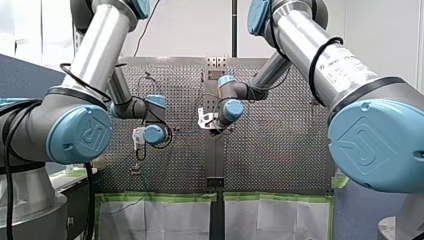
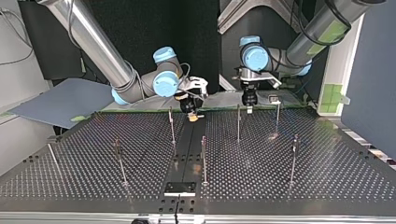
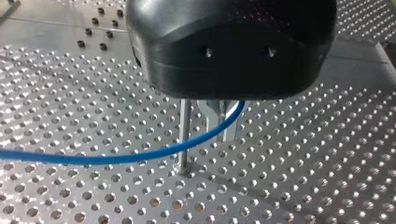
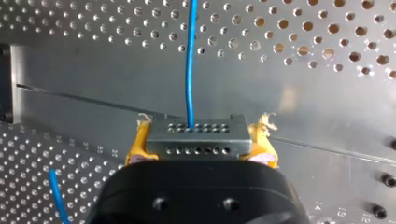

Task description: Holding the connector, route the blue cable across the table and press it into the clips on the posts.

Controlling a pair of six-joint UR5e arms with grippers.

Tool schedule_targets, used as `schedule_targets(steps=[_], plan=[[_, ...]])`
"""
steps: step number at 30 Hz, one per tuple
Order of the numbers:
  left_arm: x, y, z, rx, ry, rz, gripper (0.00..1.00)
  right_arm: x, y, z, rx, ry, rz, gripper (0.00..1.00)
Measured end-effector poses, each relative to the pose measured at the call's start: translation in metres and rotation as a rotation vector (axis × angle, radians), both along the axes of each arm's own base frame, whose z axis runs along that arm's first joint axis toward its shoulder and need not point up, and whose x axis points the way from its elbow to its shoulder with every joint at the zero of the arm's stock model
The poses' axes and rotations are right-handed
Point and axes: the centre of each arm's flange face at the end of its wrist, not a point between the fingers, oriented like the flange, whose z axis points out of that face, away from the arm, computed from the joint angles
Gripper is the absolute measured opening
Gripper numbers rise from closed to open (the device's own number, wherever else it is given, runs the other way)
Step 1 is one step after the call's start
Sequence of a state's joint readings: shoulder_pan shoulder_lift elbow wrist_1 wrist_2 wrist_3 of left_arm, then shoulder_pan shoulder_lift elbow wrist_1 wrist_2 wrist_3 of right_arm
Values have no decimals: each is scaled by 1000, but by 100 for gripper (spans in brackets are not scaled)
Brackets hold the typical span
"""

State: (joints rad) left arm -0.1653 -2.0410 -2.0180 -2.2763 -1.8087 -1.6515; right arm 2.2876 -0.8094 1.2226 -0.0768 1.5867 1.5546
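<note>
Right hand (image 4: 200,140): closed on the connector (image 4: 196,133), which is clamped between its yellow pads (image 4: 137,142)
Connector: a grey metal block with rows of small holes, held over the plain strip of the tabletop (image 4: 303,107)
Blue cable (image 4: 189,65): seen leaving the connector's upper face and running straight ahead of the right hand over the perforated tabletop; a second short stretch is seen beside the hand
Left hand (image 3: 218,126): carried low over the tabletop under its black housing (image 3: 233,46); whether it grips cannot be told
Cable at the left hand: drawn in from one side, it crosses a thin upright post (image 3: 183,133) and rises under the black housing
Top view: both hands are found near each other at the tabletop's far edge, the right hand at the middle strip
Other posts (image 2: 293,158): thin, upright, spread well apart across the tabletop
</note>
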Motion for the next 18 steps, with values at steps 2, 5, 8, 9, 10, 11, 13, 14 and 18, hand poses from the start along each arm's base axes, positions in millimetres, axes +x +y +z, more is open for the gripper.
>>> schedule_targets(steps=[2, 5, 8, 9, 10, 11, 13, 14, 18], plan=[[6, 3, 2, -2, -5, 8, 0, -2, -3, 0, -1, 1, -5, 0], [12, 7, 5, -3, -15, 15, 0, -2, -3, 1, -2, 0, -4, 0], [19, 11, 9, -4, -23, 21, 0, -3, -5, 1, -3, 0, -6, 0], [20, 12, 10, -5, -25, 22, 0, -3, -6, 1, -4, 0, -7, 0], [23, 13, 11, -5, -26, 23, 0, -3, -6, 2, -5, -1, -8, 0], [24, 14, 12, -5, -27, 22, 0, -4, -7, 3, -7, -2, -9, 0], [27, 15, 14, -6, -29, 17, 0, -4, -10, 5, -10, -6, -12, 0], [29, 16, 15, -6, -30, 15, 0, -4, -11, 6, -12, -8, -13, 0], [35, 17, 19, -8, -38, 7, 0, -1, -17, 15, -26, -24, -16, 0]])
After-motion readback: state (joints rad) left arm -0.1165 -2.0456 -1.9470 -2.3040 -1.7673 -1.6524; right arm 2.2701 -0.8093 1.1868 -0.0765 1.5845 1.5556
